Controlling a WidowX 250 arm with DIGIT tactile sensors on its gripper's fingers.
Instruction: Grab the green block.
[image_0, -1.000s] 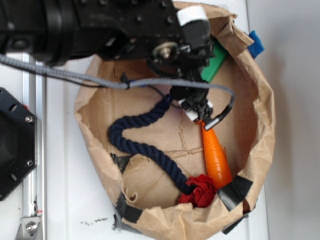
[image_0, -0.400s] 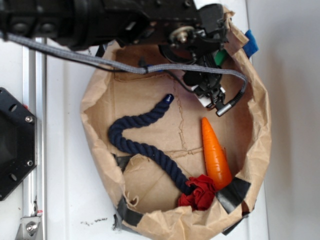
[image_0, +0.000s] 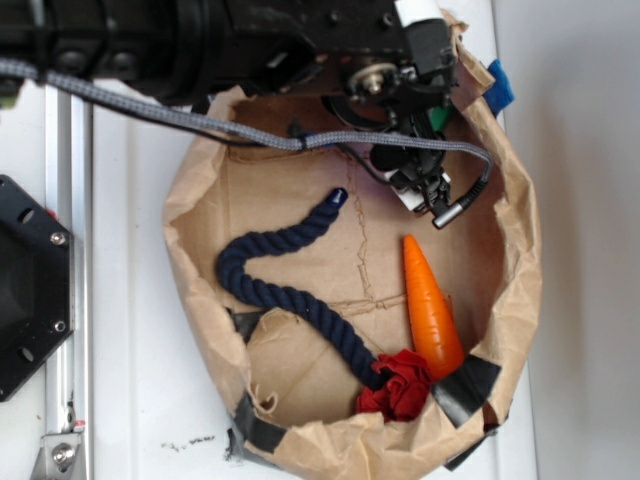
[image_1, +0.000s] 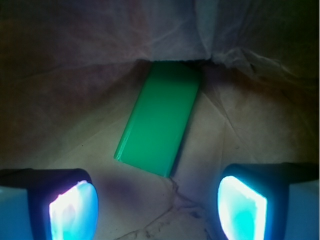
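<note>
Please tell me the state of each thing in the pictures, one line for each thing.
Gripper: open, empty, fingers apart above the bag floor.
Green block: lying flat against the bag wall, not gripped.
Paper bag: open, rim rolled down.
Orange cone: lying on its side.
Blue rope: lying curved on the bag floor.
Red cloth: crumpled.

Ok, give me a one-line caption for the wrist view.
Open tool hovers short of the green block lying against the brown paper wall.
</note>
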